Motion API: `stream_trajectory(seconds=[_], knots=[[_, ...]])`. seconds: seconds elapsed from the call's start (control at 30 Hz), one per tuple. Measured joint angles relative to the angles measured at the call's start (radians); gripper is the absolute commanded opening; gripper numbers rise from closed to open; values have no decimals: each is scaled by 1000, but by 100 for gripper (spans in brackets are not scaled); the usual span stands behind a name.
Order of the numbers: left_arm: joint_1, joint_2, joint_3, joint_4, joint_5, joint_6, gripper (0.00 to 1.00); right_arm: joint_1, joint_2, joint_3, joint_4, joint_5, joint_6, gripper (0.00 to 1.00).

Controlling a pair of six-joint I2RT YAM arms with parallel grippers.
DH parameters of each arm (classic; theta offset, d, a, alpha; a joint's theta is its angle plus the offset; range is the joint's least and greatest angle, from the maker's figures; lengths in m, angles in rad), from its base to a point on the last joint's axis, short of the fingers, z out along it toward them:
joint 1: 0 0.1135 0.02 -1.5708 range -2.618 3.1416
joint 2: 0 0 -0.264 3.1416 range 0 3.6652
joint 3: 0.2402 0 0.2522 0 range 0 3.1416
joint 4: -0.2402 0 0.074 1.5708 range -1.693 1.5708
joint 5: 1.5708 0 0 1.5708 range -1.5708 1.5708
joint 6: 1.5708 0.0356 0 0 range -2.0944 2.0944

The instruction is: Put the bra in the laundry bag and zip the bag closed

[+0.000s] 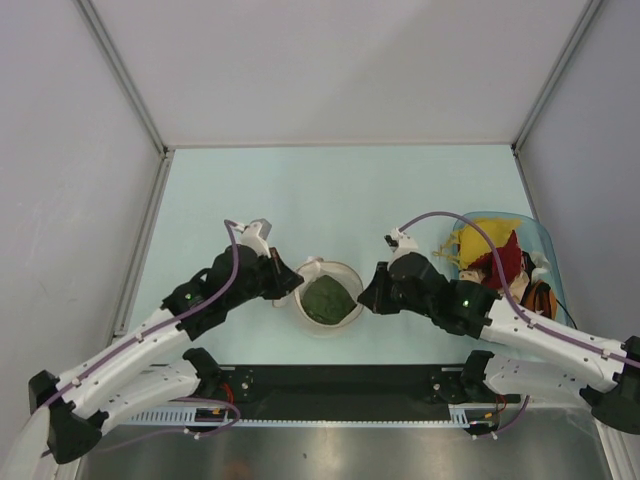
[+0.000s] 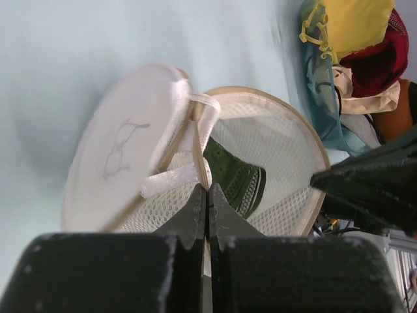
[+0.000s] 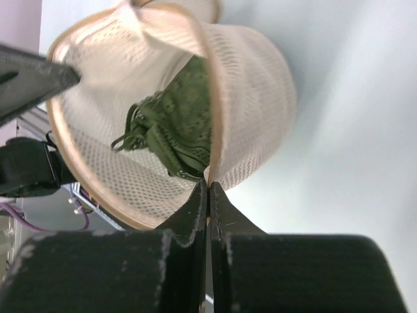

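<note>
You're pinching the laundry bag (image 1: 342, 267) rim: left gripper (image 1: 289, 288) nine o'clock, right gripper (image 1: 364, 296) three; bra (image 1: 328, 299) inside, blue tub (image 1: 541, 240) past three.

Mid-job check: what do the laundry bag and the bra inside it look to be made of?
Laundry bag: cream mesh fabric, matte, see-through with a fine grid of holes; a smooth tan band edges the rim, possibly zip tape or a stiffening hoop. Its lid looks like denser white cloth with a printed outline. Bra: dark olive textile, matte, with a dotted, lace-like surface.
</note>
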Motion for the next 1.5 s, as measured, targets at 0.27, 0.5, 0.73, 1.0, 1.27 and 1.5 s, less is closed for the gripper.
stream_trajectory(seconds=[0.27,0.5,0.73,1.0,1.27,1.5], knots=[[-1,-26,-58,-43,-13,-2,22,-76,0,16,-11,4,-28,0],[-1,-98,-166,-29,-18,-36,70,-134,5,14,-13,-37,-53,0],[-1,-384,-274,-57,-17,-164,88,-148,21,14,-22,-73,-84,0],[23,-496,-253,-242,-75,-447,100,-148,21,7,-25,-89,-92,0],[69,-552,-262,-297,-119,-853,100,-141,21,7,-22,-93,-91,0],[137,-437,-401,-100,8,-1049,100,-122,26,7,-19,-92,-90,0]])
